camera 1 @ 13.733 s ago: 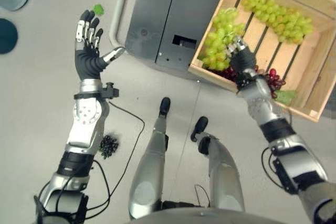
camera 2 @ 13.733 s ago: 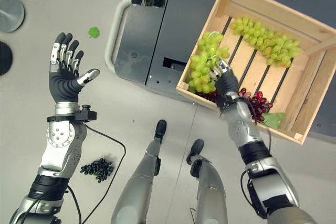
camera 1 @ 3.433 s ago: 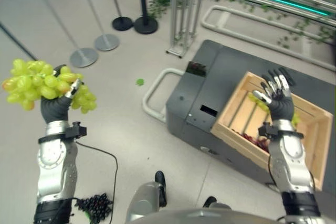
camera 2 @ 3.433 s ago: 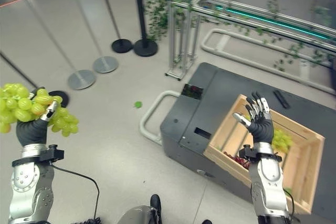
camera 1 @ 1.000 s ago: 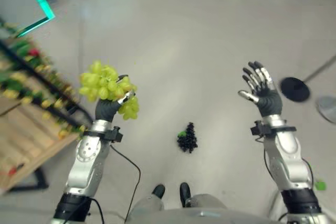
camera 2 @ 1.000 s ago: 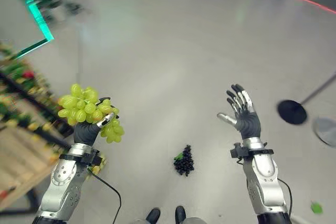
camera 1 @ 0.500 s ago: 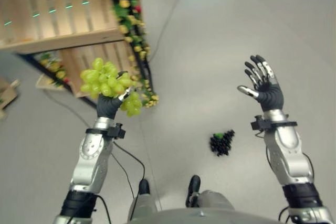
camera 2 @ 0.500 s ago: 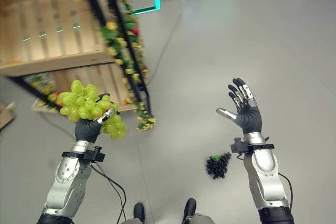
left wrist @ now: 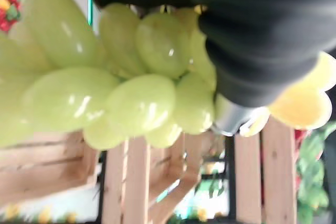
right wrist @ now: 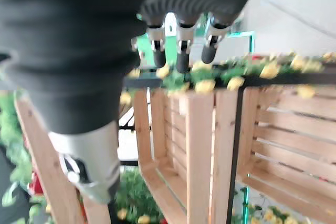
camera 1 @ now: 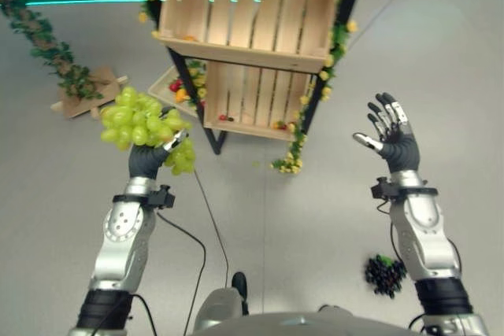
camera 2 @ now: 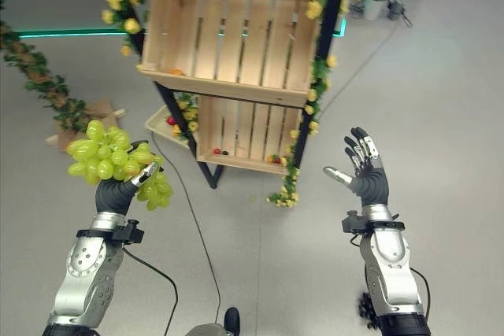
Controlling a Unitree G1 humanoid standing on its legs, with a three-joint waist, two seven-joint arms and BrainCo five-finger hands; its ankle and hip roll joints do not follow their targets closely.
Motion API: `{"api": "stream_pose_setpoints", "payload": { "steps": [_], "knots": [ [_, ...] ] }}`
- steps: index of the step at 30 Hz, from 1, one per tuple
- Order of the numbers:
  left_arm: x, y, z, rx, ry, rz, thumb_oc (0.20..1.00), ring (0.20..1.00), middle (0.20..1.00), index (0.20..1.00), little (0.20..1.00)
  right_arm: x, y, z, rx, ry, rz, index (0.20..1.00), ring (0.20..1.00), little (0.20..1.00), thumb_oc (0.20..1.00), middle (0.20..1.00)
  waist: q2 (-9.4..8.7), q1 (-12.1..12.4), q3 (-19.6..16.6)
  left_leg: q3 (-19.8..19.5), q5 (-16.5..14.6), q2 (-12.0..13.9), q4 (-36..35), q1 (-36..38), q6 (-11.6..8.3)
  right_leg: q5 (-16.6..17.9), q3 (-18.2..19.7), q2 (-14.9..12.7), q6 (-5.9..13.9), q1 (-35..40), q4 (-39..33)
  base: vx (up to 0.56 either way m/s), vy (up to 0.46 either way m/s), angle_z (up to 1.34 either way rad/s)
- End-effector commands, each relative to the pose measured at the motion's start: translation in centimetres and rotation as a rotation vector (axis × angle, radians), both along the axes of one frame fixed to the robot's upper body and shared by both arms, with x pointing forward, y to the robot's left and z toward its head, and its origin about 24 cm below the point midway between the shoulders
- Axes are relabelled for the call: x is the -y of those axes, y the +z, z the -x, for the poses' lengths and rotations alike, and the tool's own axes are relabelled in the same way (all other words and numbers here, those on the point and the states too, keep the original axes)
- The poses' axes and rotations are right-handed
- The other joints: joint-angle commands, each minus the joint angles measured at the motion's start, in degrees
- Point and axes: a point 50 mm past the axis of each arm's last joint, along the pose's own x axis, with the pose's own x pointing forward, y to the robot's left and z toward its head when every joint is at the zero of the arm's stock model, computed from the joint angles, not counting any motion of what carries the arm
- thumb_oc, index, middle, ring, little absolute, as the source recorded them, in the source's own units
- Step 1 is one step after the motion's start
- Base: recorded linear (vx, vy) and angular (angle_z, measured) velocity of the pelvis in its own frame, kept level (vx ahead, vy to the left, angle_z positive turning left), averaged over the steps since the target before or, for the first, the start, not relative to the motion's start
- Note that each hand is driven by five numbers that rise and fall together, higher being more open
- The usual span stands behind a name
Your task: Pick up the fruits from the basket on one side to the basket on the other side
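Carry step: left hand (camera 1: 146, 159) clenched round green grapes (camera 1: 138, 118); right hand (camera 1: 394, 143) released, empty; next you reach the far wooden crate (camera 2: 236, 21)

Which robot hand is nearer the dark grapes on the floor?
Right. The right robot hand is raised above the dark grapes beside its forearm; the left robot hand, holding green grapes, is across the view.

Grey floor (camera 1: 71, 194), seemingly green-lit
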Motion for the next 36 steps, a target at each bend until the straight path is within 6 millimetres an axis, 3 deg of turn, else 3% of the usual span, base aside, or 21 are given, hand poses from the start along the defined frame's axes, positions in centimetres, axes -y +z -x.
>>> {"api": "stream_pose_setpoints", "payload": {
  "steps": [1,4,6,7,8,10,15,17,19,20,22,24,26,28,30,31,32,36],
  "knots": [
    [-0.2,3.7,0.4,0.192,0.006,-0.124,0.200,0.200,0.200,0.200,0.200,1.0,0.7,0.2,0.043,-0.025,0.045,1.000,1.000,1.000,1.000,1.000,1.25,-1.01,-3.16,-6.73,-0.83,-1.65,-5.58,3.57,-0.46,-4.51,10.63,14.08,2.04,-6.85,-1.64,0.32,0.207,1.10],
    [-0.5,3.6,0.8,0.183,0.011,-0.132,0.200,0.200,0.200,0.200,0.200,1.1,0.4,0.3,0.036,-0.028,0.022,1.000,1.000,1.000,1.000,1.000,1.75,-1.12,-3.14,-8.96,-0.77,-1.20,-7.87,5.38,-1.14,-4.53,5.25,12.09,1.38,-10.11,-8.99,0.25,0.061,0.40],
    [-0.5,3.5,0.9,0.176,0.014,-0.130,0.200,0.200,0.200,0.200,0.200,1.4,0.3,0.5,0.029,-0.042,0.027,1.000,1.000,1.000,1.000,1.000,1.43,-2.45,-2.60,-10.98,-1.58,-1.56,-8.26,7.11,-1.27,-2.30,8.74,13.90,2.40,-12.14,-17.26,0.27,-0.008,0.77],
    [-0.6,3.5,0.9,0.176,0.014,-0.130,0.200,0.200,0.200,0.200,0.200,1.4,0.3,0.5,0.030,-0.042,0.027,1.000,1.000,1.000,1.000,1.000,1.42,-2.47,-2.62,-10.96,-1.35,-1.60,-8.29,6.98,-1.24,-1.80,8.72,13.91,2.40,-12.04,-17.78,0.36,-0.018,0.95],
    [-0.4,3.5,0.8,0.180,0.004,-0.118,0.200,0.200,0.200,0.200,0.200,1.8,0.3,0.8,0.030,-0.060,0.038,1.000,1.000,1.000,1.000,1.000,0.72,-4.06,-1.98,-13.12,-1.95,-2.40,-8.59,8.59,-1.48,1.14,14.86,16.11,3.94,-14.28,-24.49,0.37,-0.052,0.64],
    [-0.2,3.6,0.7,0.185,-0.006,-0.118,0.200,0.200,0.200,0.200,0.200,2.1,0.5,0.9,0.033,-0.081,0.050,1.000,1.000,1.000,1.000,1.000,0.80,-5.02,-1.67,-15.11,-3.18,-2.45,-9.03,10.58,-1.59,3.77,16.19,16.24,5.02,-15.85,-30.29,0.45,-0.079,0.50],
    [0.5,3.8,0.4,0.201,-0.039,-0.110,0.200,0.200,0.200,0.200,0.200,3.1,0.5,1.6,0.028,-0.114,0.093,1.000,1.000,1.000,1.000,1.000,-0.23,-7.78,-3.43,-17.05,-7.39,-2.65,-4.41,14.40,-2.95,6.23,17.55,16.63,4.26,-12.97,-28.15,0.38,-0.174,1.15],
    [0.7,3.4,0.4,0.186,-0.048,-0.102,0.200,0.200,0.200,0.200,0.200,3.1,0.7,1.5,0.033,-0.108,0.103,1.000,1.000,1.000,1.000,1.000,0.32,-8.49,-4.12,-16.43,-5.15,-2.17,1.65,13.96,-5.54,5.50,17.13,17.92,3.28,-11.35,-26.50,0.35,-0.205,0.58],
    [0.7,2.9,0.6,0.169,-0.040,-0.079,0.200,0.200,0.200,0.200,0.200,3.2,0.5,1.5,0.025,-0.104,0.113,1.000,1.000,1.000,1.000,1.000,0.32,-7.91,-4.38,-14.99,2.36,-1.31,10.96,11.43,-10.81,4.20,15.04,19.01,2.13,-7.33,-26.06,0.32,-0.212,-0.31],
    [0.6,2.7,0.6,0.163,-0.041,-0.070,0.200,0.200,0.200,0.200,0.200,3.3,0.4,1.5,0.021,-0.107,0.108,1.000,1.000,1.000,1.000,1.000,-0.14,-7.81,-4.30,-13.36,6.20,-0.41,15.28,9.48,-12.41,3.86,14.92,19.51,1.20,-5.50,-26.72,0.29,-0.256,-0.72],
    [0.8,2.8,0.5,0.162,-0.057,-0.064,0.200,0.200,0.200,0.200,0.200,3.7,0.5,1.7,0.027,-0.122,0.086,1.000,1.000,1.000,1.000,1.000,-1.69,-7.48,-3.86,-9.86,9.26,1.07,23.05,3.95,-12.83,2.32,15.54,19.12,-0.54,-1.62,-28.74,0.22,-0.295,-0.59],
    [0.7,2.7,0.3,0.157,-0.049,-0.064,0.200,0.200,0.200,0.200,0.200,3.9,0.8,1.5,0.039,-0.137,0.083,1.000,1.000,1.000,1.000,1.000,-2.15,-6.63,-2.98,-7.42,6.81,1.49,27.54,0.25,-10.76,1.51,16.36,19.79,-1.93,0.83,-30.31,0.16,-0.232,0.12],
    [0.8,2.7,0.2,0.153,-0.043,-0.057,0.200,0.200,0.200,0.200,0.200,3.9,0.7,1.4,0.035,-0.151,0.084,1.000,1.000,1.000,1.000,1.000,-2.27,-6.23,-2.96,-6.37,4.36,1.84,22.59,-3.39,-8.82,1.05,16.82,20.02,-1.94,2.34,-31.54,0.21,-0.122,0.28],
    [0.7,2.5,0.4,0.148,-0.034,-0.058,0.200,0.200,0.200,0.200,0.200,3.9,0.6,1.3,0.036,-0.158,0.083,1.000,1.000,1.000,1.000,1.000,-1.95,-5.35,-3.33,-7.36,1.21,3.12,13.00,-4.13,-7.19,0.23,17.74,20.56,-1.15,2.97,-32.39,0.26,0.004,0.24],
    [0.3,2.5,0.7,0.151,-0.011,-0.082,0.200,0.200,0.200,0.200,0.200,3.5,0.6,1.0,0.035,-0.136,0.083,1.000,1.000,1.000,1.000,1.000,-1.37,-3.82,-3.51,-12.38,2.60,3.55,3.04,-3.33,-7.29,-0.61,20.24,21.70,-0.86,3.75,-32.62,0.23,0.041,-0.12],
    [0.3,2.5,0.7,0.151,-0.011,-0.082,0.200,0.200,0.200,0.200,0.200,3.5,0.5,1.0,0.034,-0.136,0.084,1.000,1.000,1.000,1.000,1.000,-1.47,-3.78,-3.50,-12.32,3.04,3.58,1.94,-2.62,-7.34,-0.66,20.32,21.64,-0.91,3.92,-32.64,0.21,0.032,-0.68],
    [0.2,2.4,0.8,0.147,-0.002,-0.079,0.200,0.200,0.200,0.200,0.200,3.2,0.5,0.9,0.023,-0.119,0.104,1.000,1.000,1.000,1.000,1.000,-1.25,-3.16,-3.27,-16.21,4.07,3.48,0.69,-2.65,-7.93,-1.36,21.86,21.85,-0.87,4.84,-32.46,0.17,0.055,-0.84],
    [0.1,2.7,1.2,0.161,-0.002,-0.098,0.200,0.200,0.200,0.200,0.200,3.2,0.1,1.1,0.006,-0.108,0.093,1.000,1.000,1.000,1.000,1.000,-0.75,-3.64,-4.11,-15.70,3.03,3.11,-2.87,0.18,-7.36,-1.51,22.84,21.21,-0.21,4.60,-31.52,0.14,0.162,-0.67]
  ]
}}
